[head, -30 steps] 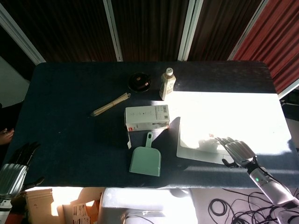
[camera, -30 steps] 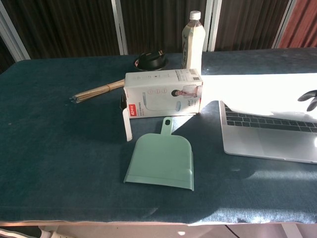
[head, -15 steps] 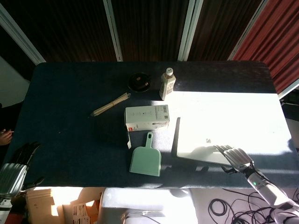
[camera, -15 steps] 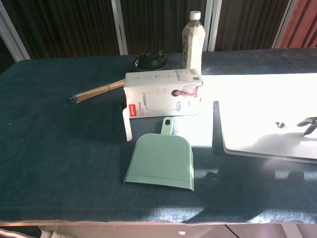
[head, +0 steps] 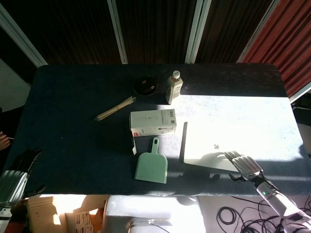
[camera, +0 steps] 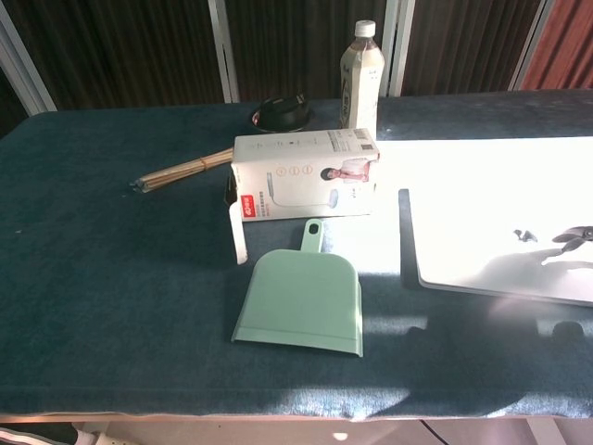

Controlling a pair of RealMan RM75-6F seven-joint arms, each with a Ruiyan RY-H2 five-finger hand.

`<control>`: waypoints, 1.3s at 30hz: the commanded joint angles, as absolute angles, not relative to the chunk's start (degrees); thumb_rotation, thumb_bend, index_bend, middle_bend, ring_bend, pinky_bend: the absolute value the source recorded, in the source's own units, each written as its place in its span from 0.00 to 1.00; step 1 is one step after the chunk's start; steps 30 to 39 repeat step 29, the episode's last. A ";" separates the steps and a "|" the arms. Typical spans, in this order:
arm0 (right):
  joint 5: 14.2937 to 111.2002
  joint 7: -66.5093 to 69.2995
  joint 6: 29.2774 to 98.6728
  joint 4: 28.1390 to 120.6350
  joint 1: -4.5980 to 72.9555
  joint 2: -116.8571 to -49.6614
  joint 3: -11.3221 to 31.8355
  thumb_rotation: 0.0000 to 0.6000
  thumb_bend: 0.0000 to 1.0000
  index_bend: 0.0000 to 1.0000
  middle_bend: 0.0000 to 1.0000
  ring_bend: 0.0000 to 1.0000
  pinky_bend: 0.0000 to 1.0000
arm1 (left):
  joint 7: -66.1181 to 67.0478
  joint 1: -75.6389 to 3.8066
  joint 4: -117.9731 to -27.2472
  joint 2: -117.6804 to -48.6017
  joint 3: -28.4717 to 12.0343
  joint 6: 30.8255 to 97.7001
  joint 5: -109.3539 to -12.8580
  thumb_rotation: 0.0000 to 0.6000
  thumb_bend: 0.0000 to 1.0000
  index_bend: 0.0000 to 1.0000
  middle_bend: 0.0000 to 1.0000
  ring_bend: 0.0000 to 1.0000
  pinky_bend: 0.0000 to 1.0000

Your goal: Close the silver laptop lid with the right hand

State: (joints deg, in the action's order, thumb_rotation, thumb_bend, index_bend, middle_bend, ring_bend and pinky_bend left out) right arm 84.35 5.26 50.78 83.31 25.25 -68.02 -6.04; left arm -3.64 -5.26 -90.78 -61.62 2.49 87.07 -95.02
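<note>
A: So, biggest first: what fills the scene?

B: A dark blue table (head: pixel 73 136) with a broad patch of sunlight across its right half. Next in size is the silver laptop (head: pixel 214 145), lying in that sunlit patch near the front right edge with its lid down flat, logo facing up.

A: And the right hand?

B: The right hand (head: pixel 245 165) rests palm-down at the lid's near right corner, fingers stretched out and slightly apart, gripping nothing. In the chest view only its fingertips (camera: pixel 573 235) show at the right edge, over the lid.

A: What lies left of the laptop?

B: A mint-green dustpan (head: pixel 151 165) lies flat by the front edge, its handle pointing away from the robot. Just behind it is a white carton (head: pixel 152 122) on its long side, one end flap hanging open.

A: Further back?

B: A capped bottle (head: pixel 174 88) stands upright, a small black round object (head: pixel 145 85) sits beside it, and a bundle of thin sticks (head: pixel 115 108) lies at a slant.

A: The left hand?

B: The left hand (head: pixel 13 177) hangs off the table's front left corner, fingers loosely spread and holding nothing.
</note>
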 commanded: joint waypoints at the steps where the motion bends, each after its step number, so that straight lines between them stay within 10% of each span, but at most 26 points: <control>1: 87.04 7.07 55.09 85.94 23.57 -65.43 -6.48 1.00 0.35 0.03 0.10 0.05 0.20 | -3.68 -5.12 -90.69 -61.60 2.53 87.33 -95.16 1.00 0.06 0.00 0.05 0.04 0.13; 5: 91.03 8.26 63.03 89.52 20.65 -61.31 -7.18 1.00 0.35 0.02 0.08 0.02 0.01 | -4.02 -4.97 -90.58 -61.67 2.61 87.84 -95.60 1.00 0.06 0.00 0.05 0.04 0.13; 17: 91.36 -5.02 90.71 93.89 4.39 -59.92 -5.62 1.00 0.28 0.00 0.00 0.00 0.00 | -4.92 -4.27 -89.13 -62.58 3.03 90.58 -98.11 1.00 0.03 0.00 0.05 0.04 0.13; 39: 91.16 0.26 93.84 83.66 1.08 -67.50 -3.28 1.00 0.28 0.00 0.00 0.00 0.00 | -3.17 -4.40 -89.36 -63.07 3.22 89.78 -98.07 1.00 0.03 0.00 0.05 0.04 0.13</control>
